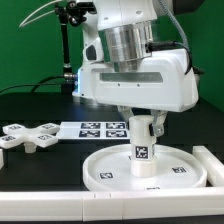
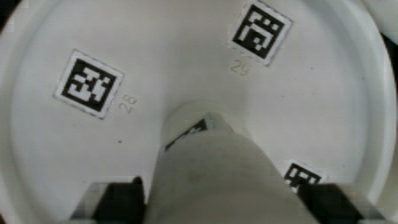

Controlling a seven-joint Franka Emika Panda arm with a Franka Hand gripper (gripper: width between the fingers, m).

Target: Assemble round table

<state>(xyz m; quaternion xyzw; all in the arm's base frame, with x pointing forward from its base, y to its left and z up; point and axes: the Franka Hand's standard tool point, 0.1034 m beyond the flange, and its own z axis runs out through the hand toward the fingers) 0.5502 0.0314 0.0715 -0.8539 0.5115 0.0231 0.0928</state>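
Cylinder post [image 1: 143, 152] stands upright on the round disc [image 1: 105, 174], lower centre of the exterior frame, with the fingers [image 2: 121, 197] clamped on its sides. The cross-shaped foot [image 1: 28, 136] lies left on the tabletop [image 1: 40, 165].

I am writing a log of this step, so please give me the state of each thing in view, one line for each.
Disc: lies flat on the table, rim up.
Post: stands upright on the disc, gripped near its top.
Foot: lies loose on the table at the exterior view's left, apart from the disc.
Gripper: shut on the post, one finger on each side.
Marker board: lies flat behind the disc.
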